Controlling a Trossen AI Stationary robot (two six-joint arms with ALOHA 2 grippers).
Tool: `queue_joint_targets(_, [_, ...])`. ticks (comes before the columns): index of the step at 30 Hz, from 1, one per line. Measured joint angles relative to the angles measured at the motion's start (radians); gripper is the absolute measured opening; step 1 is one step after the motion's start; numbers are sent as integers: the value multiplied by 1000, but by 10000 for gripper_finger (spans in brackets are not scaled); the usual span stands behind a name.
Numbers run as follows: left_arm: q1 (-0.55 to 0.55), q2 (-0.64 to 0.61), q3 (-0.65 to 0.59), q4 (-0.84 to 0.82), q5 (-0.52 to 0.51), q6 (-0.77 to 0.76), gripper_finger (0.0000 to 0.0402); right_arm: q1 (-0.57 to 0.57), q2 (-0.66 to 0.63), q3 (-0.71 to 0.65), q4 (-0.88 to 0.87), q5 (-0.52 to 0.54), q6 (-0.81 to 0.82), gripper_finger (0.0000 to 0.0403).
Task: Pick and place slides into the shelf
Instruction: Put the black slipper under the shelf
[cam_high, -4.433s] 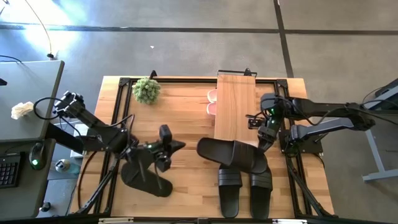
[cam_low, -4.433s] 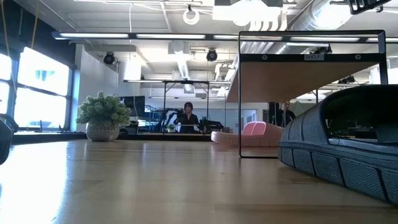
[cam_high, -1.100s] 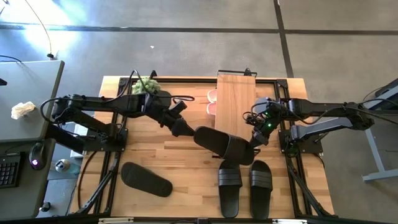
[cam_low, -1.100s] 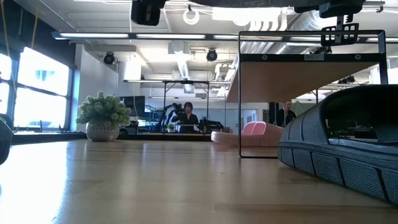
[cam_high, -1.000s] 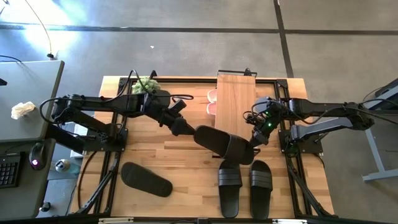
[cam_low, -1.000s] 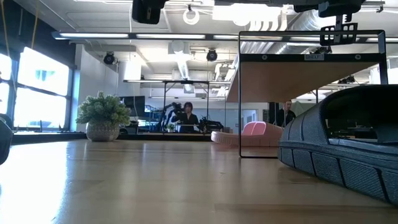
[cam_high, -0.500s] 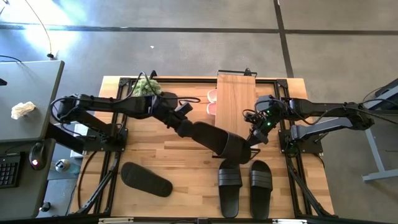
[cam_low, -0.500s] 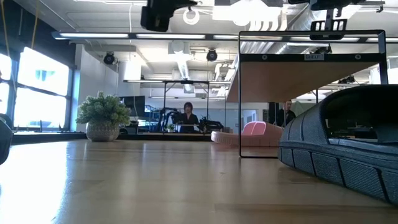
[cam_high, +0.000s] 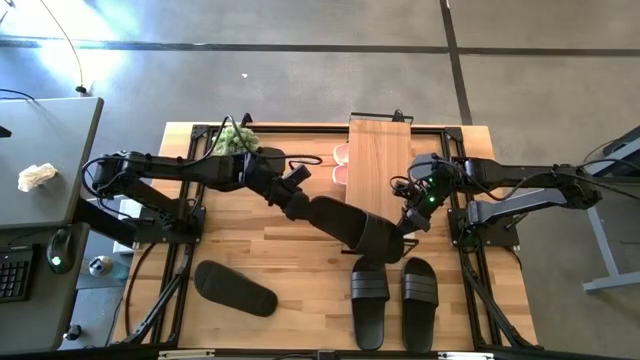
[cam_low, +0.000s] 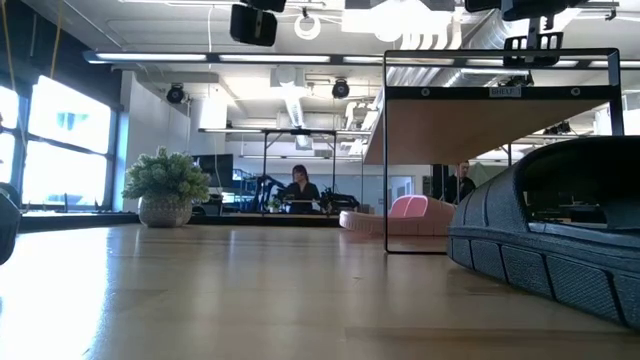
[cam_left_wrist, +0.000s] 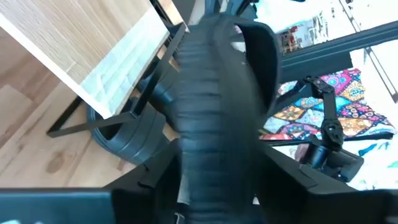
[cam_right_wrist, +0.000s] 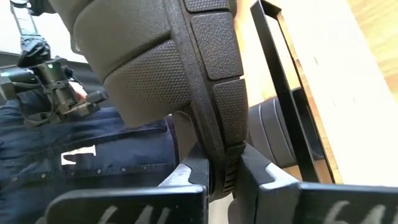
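**Black slide held aloft between both grippers, off the shelf's near end**

Counted in high view: slides, six in all.
- One black slide lifted off the surface, just off the near end of the shelf, lying crosswise to the plank. Left gripper clamped on one end, right gripper on the other. In right wrist view, fingers pinched tight on the sole's edge. In left wrist view, same slide fills the middle, gripped between the dark fingers.
- Two black slides, a pair, side by side on the surface, nearer the front edge than the shelf, directly below the held one.
- One black slide alone, sole up, well apart from the shelf toward the left front of the surface.
- The same black pair off the shelf's near end, seen also in wrist views.
- One pale pink slide visible, peeking out from under the shelf's left edge; a second pink one beside it, partly covered. Also seen pink under the plank in low view.

Others: one potted plant at the far left of the shelf. One wooden surface. Two persons far behind the shelf in low view, one seated, one standing.
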Motion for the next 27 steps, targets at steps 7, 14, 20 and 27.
queue_joint_targets(7, [0, -20, 0, -9, -25, 0, 114, 0, 0, 0, -19, 13, -7, 12])
queue_joint_targets(14, [0, -20, 0, -20, -74, 0, 90, 0, 0, 0, -23, 13, -7, 12])
queue_joint_targets(20, [14, -20, 0, -28, -87, 6, 88, 0, 0, 0, -24, 43, 1, 40])
queue_joint_targets(27, [49, -35, -2, -61, -80, 53, 87, 0, -4, 0, -19, 37, 28, 119])
